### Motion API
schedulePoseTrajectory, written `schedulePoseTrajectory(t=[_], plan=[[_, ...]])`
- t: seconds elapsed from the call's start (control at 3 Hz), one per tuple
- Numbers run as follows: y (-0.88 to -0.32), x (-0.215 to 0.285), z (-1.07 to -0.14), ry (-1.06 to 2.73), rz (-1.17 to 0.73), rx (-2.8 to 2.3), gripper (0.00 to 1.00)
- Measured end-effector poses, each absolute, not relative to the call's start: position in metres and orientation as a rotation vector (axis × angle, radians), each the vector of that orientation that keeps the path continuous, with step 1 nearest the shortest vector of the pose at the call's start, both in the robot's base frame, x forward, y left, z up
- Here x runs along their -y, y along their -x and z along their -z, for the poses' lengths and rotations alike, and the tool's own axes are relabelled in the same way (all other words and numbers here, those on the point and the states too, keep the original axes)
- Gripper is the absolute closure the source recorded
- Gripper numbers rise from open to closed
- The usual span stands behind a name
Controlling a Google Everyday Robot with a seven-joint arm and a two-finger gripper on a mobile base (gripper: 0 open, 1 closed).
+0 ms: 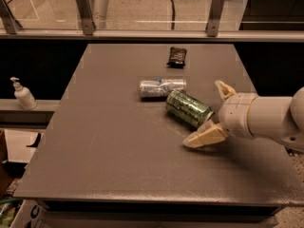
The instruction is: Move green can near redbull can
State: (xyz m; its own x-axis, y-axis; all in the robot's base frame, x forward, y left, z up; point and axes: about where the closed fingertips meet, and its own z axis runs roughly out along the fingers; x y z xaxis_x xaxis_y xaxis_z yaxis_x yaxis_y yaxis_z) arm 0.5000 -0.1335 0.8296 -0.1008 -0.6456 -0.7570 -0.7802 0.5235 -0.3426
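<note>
The green can (pixel 186 108) lies on its side on the grey table (pixel 109 146), just right of and below the redbull can (pixel 161 87), which also lies on its side. The two cans sit close together, almost touching. My gripper (pixel 203 114) comes in from the right and is open. Its two pale fingers are spread wide, one above the can's right end and one (pixel 205 137) resting low on the table below it. The fingers do not clamp the can.
A small black packet (pixel 176 57) lies near the table's far edge. A white pump bottle (pixel 23 95) stands on a ledge to the left. A railing with metal posts (pixel 86 11) runs behind the table.
</note>
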Motion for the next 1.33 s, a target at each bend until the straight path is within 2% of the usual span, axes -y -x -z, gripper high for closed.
schedulePoseTrajectory(t=[1.0,1.33], plan=[[-0.484,0.174,-0.872,1.085,-0.297,-1.761,0.00],[-0.484,0.173,-0.872,1.085,-0.297,-1.761,0.00]])
